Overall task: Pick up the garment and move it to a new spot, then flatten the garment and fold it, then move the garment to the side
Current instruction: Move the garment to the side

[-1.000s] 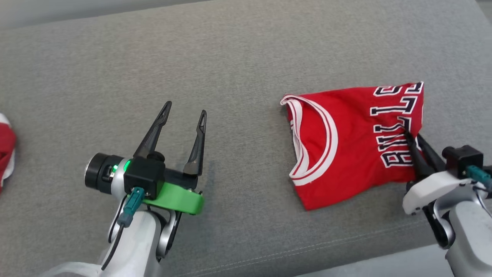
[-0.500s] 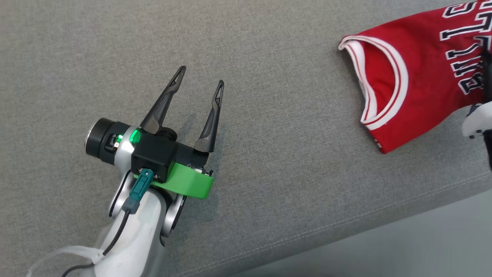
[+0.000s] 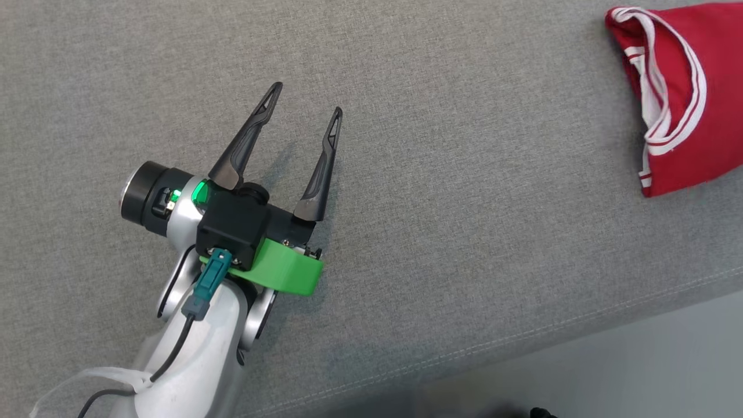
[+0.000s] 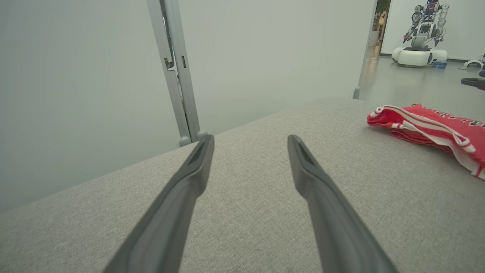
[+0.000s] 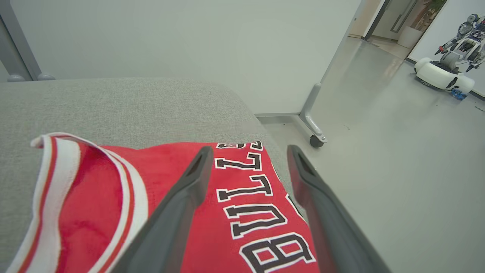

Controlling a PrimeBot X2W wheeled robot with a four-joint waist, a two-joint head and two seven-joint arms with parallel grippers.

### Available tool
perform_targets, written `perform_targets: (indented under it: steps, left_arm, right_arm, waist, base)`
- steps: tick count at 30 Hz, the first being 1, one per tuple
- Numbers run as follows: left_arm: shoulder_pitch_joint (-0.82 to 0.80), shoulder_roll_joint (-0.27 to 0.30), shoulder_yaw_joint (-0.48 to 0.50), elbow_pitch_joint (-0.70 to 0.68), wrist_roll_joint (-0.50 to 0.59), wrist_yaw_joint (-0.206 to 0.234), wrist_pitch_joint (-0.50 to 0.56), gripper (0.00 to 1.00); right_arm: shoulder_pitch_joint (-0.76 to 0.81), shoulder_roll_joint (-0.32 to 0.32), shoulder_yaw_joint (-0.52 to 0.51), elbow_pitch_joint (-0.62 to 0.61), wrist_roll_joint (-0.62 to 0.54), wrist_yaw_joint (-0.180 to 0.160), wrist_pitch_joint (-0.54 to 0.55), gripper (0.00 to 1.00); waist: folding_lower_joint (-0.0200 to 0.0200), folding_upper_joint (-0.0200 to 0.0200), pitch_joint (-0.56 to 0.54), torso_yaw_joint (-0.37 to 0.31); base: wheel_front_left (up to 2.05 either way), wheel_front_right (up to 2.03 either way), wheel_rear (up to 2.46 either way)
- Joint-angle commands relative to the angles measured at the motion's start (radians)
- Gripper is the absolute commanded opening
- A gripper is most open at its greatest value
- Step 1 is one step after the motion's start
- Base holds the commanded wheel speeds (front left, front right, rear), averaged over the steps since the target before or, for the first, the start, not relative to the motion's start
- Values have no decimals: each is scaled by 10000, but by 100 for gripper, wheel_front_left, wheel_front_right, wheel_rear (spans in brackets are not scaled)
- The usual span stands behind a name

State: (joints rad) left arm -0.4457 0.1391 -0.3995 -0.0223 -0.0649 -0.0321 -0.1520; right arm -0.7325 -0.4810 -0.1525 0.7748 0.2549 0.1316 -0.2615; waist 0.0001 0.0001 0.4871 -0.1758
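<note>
Grey cushion (image 3: 464,174) edge: the folded jersey (image 3: 715,116) is laid there; the right gripper (image 5: 250,149), spread and seemingly empty, should be lifted straight off.

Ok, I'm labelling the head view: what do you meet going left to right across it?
Left gripper, fingers apart → bare grey cushion → red jersey, cut off by the right edge.

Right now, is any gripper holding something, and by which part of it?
Nothing is held. The left gripper is open above the grey cushion; the right gripper is open over the red Bulls jersey, gripping no fabric.
</note>
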Motion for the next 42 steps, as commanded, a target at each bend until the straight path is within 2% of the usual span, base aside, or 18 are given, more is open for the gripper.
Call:
perform_targets:
  steps: [1,5,10,17,22,26,32,42]
  left_arm:
    - [-138,21,-21,-11,45,8,-60,100]
    - [-9,61,62,92,-120,81,-98,100]
    - [279,97,264,258,-321,260,-273,100]
    - [731,-62,435,551,-678,491,-651,100]
    - [1106,-121,591,718,-892,670,-837,100]
    - [1539,-110,774,893,-1065,805,-967,100]
    - [2382,-7,1300,1218,-1453,1078,-1095,100]
    - [3431,284,1595,1500,-1704,1014,-1132,100]
  right_arm:
    - [-27,107,-170,-83,-173,-18,-35,100]
    - [196,420,-229,-935,-444,-18,-35,100]
    - [807,1088,-41,-2892,-228,-18,-34,100]
    - [2267,1824,663,-4998,-219,-18,-34,100]
    - [3191,2261,1144,-5855,-124,-18,-34,100]
    - [4074,2701,1472,-6376,-147,-18,-34,100]
    - [5464,3262,1319,-6677,-459,-17,-35,100]
    - [6970,3695,1339,-6932,-734,-18,188,100]
  waist:
    - [-1,-1,-37,14]
    - [-1,-1,-216,-24]
    - [-1,-1,-666,104]
    - [-1,-1,-1493,829]
    - [-1,-1,-1931,1342]
    - [-1,-1,-2355,1864]
    - [-1,-1,-3246,2572]
    - [-1,-1,-4328,2616]
  base:
    - [0,0,0]
    - [0,0,0]
    - [0,0,0]
    - [0,0,0]
    - [0,0,0]
    - [0,0,0]
    - [0,0,0]
    - [0,0,0]
